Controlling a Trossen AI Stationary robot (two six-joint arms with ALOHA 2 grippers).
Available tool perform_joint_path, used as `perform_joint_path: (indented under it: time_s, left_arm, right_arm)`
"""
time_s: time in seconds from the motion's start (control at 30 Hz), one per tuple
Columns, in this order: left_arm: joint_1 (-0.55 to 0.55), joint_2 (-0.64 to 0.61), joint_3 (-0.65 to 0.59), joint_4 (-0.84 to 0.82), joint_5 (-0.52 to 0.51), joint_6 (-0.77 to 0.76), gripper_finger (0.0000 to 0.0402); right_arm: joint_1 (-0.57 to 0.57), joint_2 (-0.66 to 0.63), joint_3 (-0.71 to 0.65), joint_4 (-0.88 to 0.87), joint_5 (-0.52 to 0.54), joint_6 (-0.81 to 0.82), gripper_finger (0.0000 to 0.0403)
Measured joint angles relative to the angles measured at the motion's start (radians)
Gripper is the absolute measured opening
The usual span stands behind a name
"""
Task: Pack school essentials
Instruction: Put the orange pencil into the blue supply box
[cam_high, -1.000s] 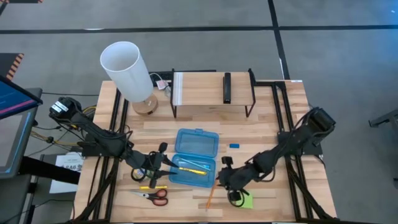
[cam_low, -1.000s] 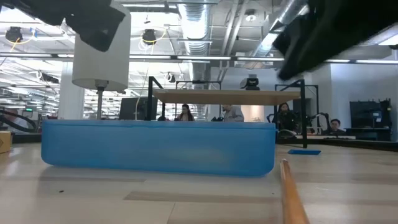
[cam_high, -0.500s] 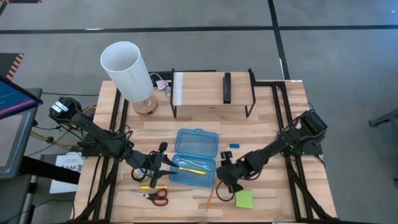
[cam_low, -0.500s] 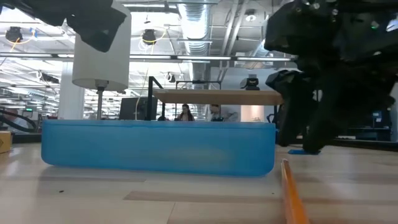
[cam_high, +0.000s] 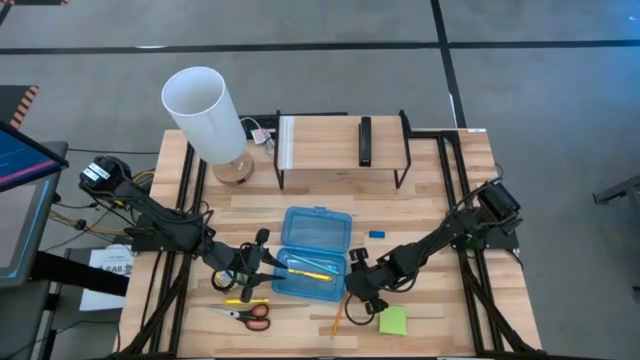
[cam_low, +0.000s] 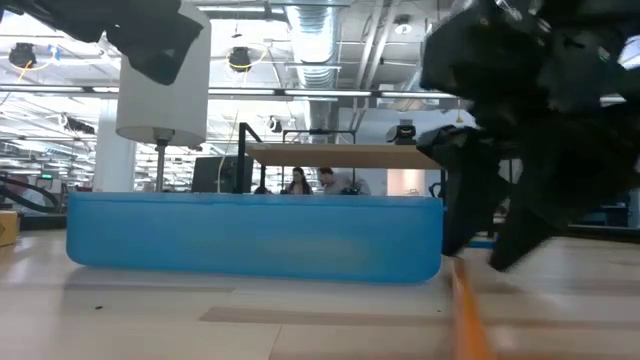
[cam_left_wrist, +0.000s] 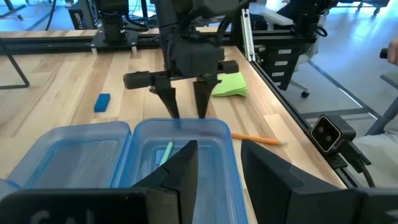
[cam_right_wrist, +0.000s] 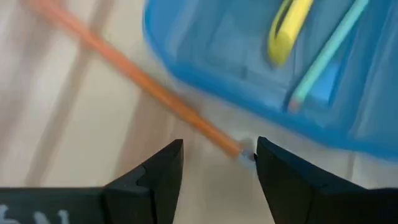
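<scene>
Wooden slats form the desk (cam_high: 420, 200), which fills the middle of the high view, with a tall white lamp (cam_high: 205, 115) at upper left and a black-framed shelf (cam_high: 340, 150) at upper centre. At centre lies the translucent blue case (cam_high: 315, 253), lid swung flat, so its tray faces up to receive items; a green pencil (cam_right_wrist: 329, 53) and a short yellow item (cam_right_wrist: 287, 28) already lie inside. The right hand (cam_high: 357, 296) hangs at the case's lower right corner, fingers apart, straddling the tip of the orange pencil (cam_high: 338, 318), which lies on the bare wood just beside the case; the placement suggests a pick-up is being lined up. The lime-green sticky-note pad (cam_high: 392, 320) rests just right of that hand, the tiny blue eraser (cam_high: 376, 235) right of the case. The left hand (cam_high: 252, 268) sits at the case's left edge, fingers parted and empty, probably waiting or steadying. Lower left of the case lie a yellow pencil (cam_high: 246, 300) and the red-handled scissors (cam_high: 248, 314), unpacked.
</scene>
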Motion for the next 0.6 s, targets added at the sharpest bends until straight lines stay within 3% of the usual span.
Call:
perform_joint_path:
  time_s: [0.33,0.6]
  left_arm:
    - [0.0,0.0,0.001,-0.003,0.0,-0.004,0.0109]
    - [0.0,0.0,0.001,-0.003,0.0,-0.004,0.0109]
  right_arm:
    - [0.002,0.017,0.008,-0.004,-0.014,0.013,0.0215]
    - [0.029,0.024,0.009,-0.046,-0.005,0.04,0.0167]
